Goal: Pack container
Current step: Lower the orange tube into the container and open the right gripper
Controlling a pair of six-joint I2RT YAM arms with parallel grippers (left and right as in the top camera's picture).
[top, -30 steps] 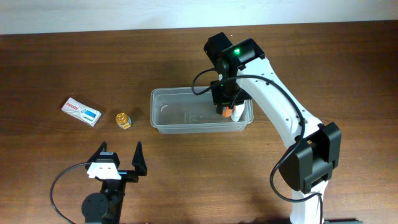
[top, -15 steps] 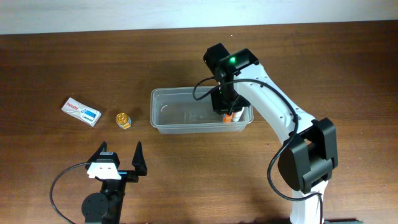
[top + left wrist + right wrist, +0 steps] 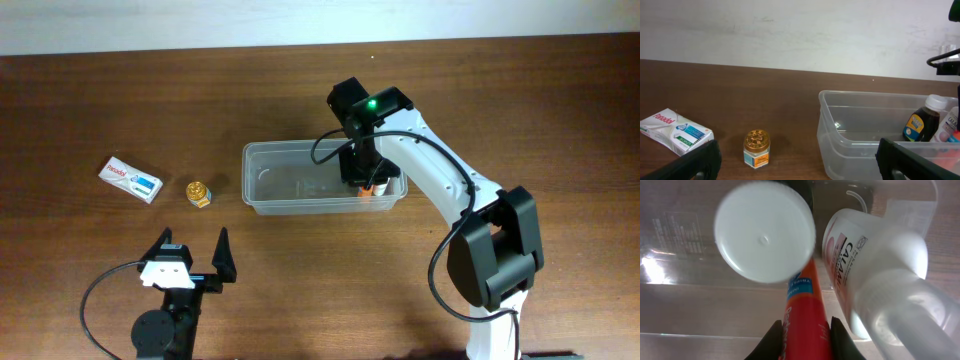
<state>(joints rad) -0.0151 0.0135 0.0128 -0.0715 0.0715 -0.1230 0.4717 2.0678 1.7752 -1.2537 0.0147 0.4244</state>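
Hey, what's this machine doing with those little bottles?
It is packing small items into a clear container. The right gripper is down inside it, shut on a red tube, beside a white-capped bottle and a calamine bottle already in there. The left gripper sits open and empty near the front of the table. A white and blue box and a small gold-lidded jar wait on the table, left of the container.

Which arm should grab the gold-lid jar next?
Left. The left gripper is open, empty and close to the gold-lid jar; the right gripper is down in the container, shut on a red tube.
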